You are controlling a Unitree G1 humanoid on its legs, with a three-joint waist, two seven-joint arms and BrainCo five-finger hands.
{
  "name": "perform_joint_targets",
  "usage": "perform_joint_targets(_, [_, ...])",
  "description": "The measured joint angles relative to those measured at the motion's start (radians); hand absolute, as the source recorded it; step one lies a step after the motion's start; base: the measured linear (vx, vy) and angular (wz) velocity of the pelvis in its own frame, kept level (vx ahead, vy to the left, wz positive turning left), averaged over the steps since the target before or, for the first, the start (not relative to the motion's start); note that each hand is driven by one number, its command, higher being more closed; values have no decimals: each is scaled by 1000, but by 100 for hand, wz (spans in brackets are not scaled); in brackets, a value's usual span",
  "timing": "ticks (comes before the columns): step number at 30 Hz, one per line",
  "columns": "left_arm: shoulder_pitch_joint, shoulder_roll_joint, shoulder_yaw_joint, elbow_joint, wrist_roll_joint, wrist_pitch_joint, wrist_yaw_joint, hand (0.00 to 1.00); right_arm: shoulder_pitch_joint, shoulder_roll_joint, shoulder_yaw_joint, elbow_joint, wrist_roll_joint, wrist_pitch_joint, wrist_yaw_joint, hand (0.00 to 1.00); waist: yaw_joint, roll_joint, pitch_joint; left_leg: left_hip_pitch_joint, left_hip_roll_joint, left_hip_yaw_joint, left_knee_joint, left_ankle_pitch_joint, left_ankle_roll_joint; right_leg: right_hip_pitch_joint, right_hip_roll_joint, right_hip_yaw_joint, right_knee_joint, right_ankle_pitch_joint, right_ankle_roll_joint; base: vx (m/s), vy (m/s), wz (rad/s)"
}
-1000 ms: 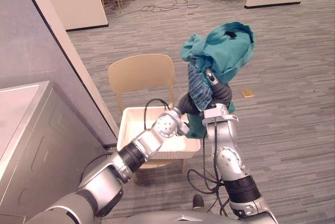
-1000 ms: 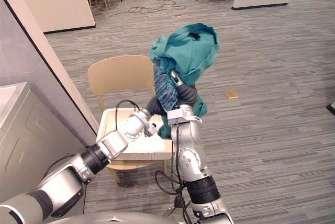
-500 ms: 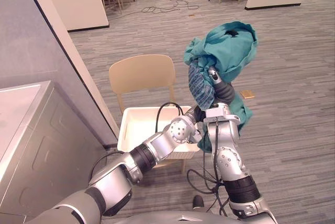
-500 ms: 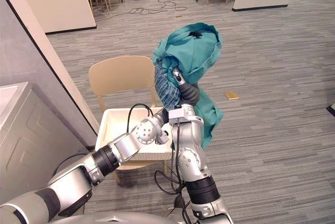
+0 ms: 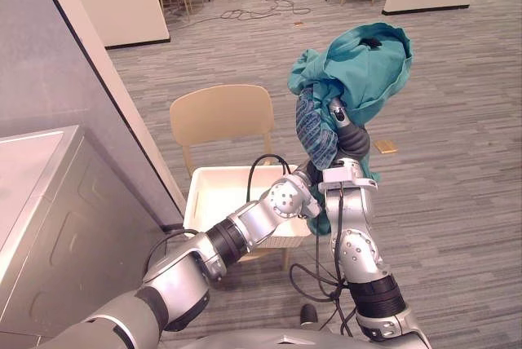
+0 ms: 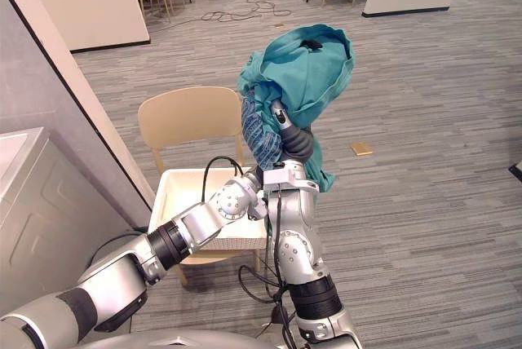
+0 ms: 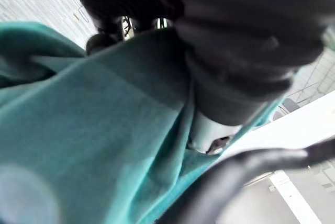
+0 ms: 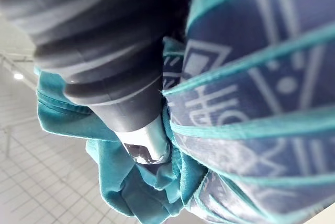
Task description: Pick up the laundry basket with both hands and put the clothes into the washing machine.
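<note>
1. Looking down from the head, we're seeing the right hand (image 5: pixel 347 139) sticking up well above everything else, with a bundle of teal clothes (image 5: pixel 363 64) draped over and around it.
2. We're also spotting a blue patterned cloth (image 5: pixel 312 133) hanging in the same bundle, right against the dark cover of that hand.
3. Its fingers are sitting buried in the fabric, so we're not able to tell whether they're spread, pressed together or pinching anything.
4. The left hand (image 5: pixel 305 176) is reaching in just under the right one, where the tail of the teal fabric is hanging down. From its wrist view we're getting mostly teal cloth against the dark cover, so we can't tell its grip either.
5. The white laundry basket (image 5: pixel 196 182) is sitting on the seat of a beige chair (image 5: pixel 220 112), and we're not seeing any clothes in the part that's showing. Neither hand is touching its rim.
6. The grey washing machine (image 5: pixel 49 210) is standing off to the robot's left, apart from the basket.
7. A small tan object (image 5: pixel 386 146) is lying on the grey plank floor (image 5: pixel 457 121) beyond the bundle.
</note>
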Motion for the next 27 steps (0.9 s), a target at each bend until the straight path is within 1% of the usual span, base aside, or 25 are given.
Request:
perform_joint_targets(2, [0, 0, 0, 0, 0, 5, 0, 100, 7, 0, 0, 0, 0, 0, 9, 100, 0, -1, 0, -2, 0, -3, 0, 1, 1, 0, 0, -3, 0, 0, 0, 0, 0, 5])
perform_joint_targets(3, [0, 0, 0, 0, 0, 9, -1, 100, 18, 0, 0, -4, 0, -1, 21, 0, 2, -2, -1, -4, 0, -5, 0, 1, 1, 0, 0, -6, 0, 0, 0, 0, 0, 5])
perform_joint_targets(6, [1, 4, 4, 0, 0, 12, -3, 100, 79, -1, -1, -40, 0, 0, 52, 0, 10, -7, -1, -6, 0, -11, 0, 2, 2, 2, 0, -12, 0, -1, 0, 0, 0, 5])
perform_joint_targets(7, [11, 16, 17, -1, 0, 13, -4, 100, 115, -3, -21, -53, 1, 6, 78, 0, 14, -11, -3, -9, 1, -14, 0, 2, 2, 2, 0, -15, 0, -2, 1, -2, -2, 6])
perform_joint_targets(8, [23, 24, 33, -7, 0, 13, -5, 100, 138, -1, -30, -63, 1, 12, 85, 0, 15, -12, -4, -10, 1, -15, 0, 2, 2, 2, 0, -17, 0, -2, 1, -3, -5, 5])
perform_joint_targets(9, [56, 38, 67, -45, 0, 13, -9, 100, 194, 0, -51, -71, 1, 26, 110, 0, 19, -14, -4, -10, 2, -17, 0, 2, 2, 2, 1, -18, 0, -2, 1, -3, -5, 5])
perform_joint_targets(10, [76, 75, 74, -85, -2, 20, -32, 100, 254, 0, -76, -82, 4, 36, 142, 0, 23, -15, -4, -10, 1, -19, 0, 2, 2, 3, 0, -19, 0, -2, 2, -3, -4, 5])
perform_joint_targets(12, [82, 100, 70, -99, -6, 20, -48, 100, 314, 1, -98, -107, 14, 46, 149, 0, 29, -16, -3, -11, 0, -20, 0, 2, 2, 4, -2, -20, 0, -3, 3, -2, 0, 2])
perform_joint_targets(13, [82, 99, 80, -99, -12, 19, -43, 100, 343, 4, -126, -99, 19, 48, 148, 0, 32, -20, -3, -11, -1, -20, 0, 2, 2, 5, -3, -19, 0, -6, 1, 0, 0, 0])
perform_joint_targets(15, [87, 83, 179, -99, -13, 16, -36, 100, 391, 15, -194, -63, 19, 56, 142, 0, 34, -25, 0, -18, -1, -19, 0, -5, -4, 3, -2, -17, 0, -7, 1, -40, 1, -2])
perform_joint_targets(16, [95, 85, 256, -121, -47, 12, -10, 100, 432, 24, -244, -37, 20, 60, 122, 0, 30, -25, -1, -18, 1, -19, 0, -8, -1, 2, 0, -16, 0, -7, 1, -36, -4, -5])
perform_joint_targets(17, [126, 101, 330, -168, -82, 2, 6, 100, 474, 40, -297, -21, 20, 68, 105, 0, 22, -22, -2, -16, 2, -15, 0, -9, -2, 2, 1, -13, 0, -7, 1, -23, -4, -7])
perform_joint_targets(19, [191, 126, 409, -227, -95, -10, 24, 100, 520, 63, -363, -20, 19, 75, 97, 0, 11, -20, -4, -9, 2, -9, 0, -12, -1, 3, 3, -6, 0, -8, 2, 0, -1, -12])
perform_joint_targets(21, [258, 141, 460, -251, -100, -11, 30, 100, 536, 80, -406, -19, 17, 76, 97, 0, 9, -18, -5, 0, 2, 8, 0, -16, -6, 1, 4, 9, 0, -8, 2, -5, 1, -19])
perform_joint_targets(23, [318, 139, 509, -274, -109, -11, 43, 100, 539, 99, -435, -17, 13, 76, 94, 0, 8, -19, -5, 2, 1, 11, 0, -19, -7, 0, 3, 13, 0, -8, 2, -9, -1, -9])
perform_joint_targets(24, [350, 139, 536, -293, -111, -11, 47, 100, 539, 115, -448, -15, 1, 76, 79, 0, 7, -21, -3, 4, 2, 11, 0, -19, -6, -1, 4, 13, 0, -8, 2, 0, 0, 0])
perform_joint_targets(27, [398, 135, 595, -341, -133, -12, 71, 100, 538, 129, -472, 54, -18, 76, 71, 0, 10, -21, -3, 11, 1, 14, 0, -19, -8, 0, 3, 14, 0, -8, 2, 0, 0, 0])
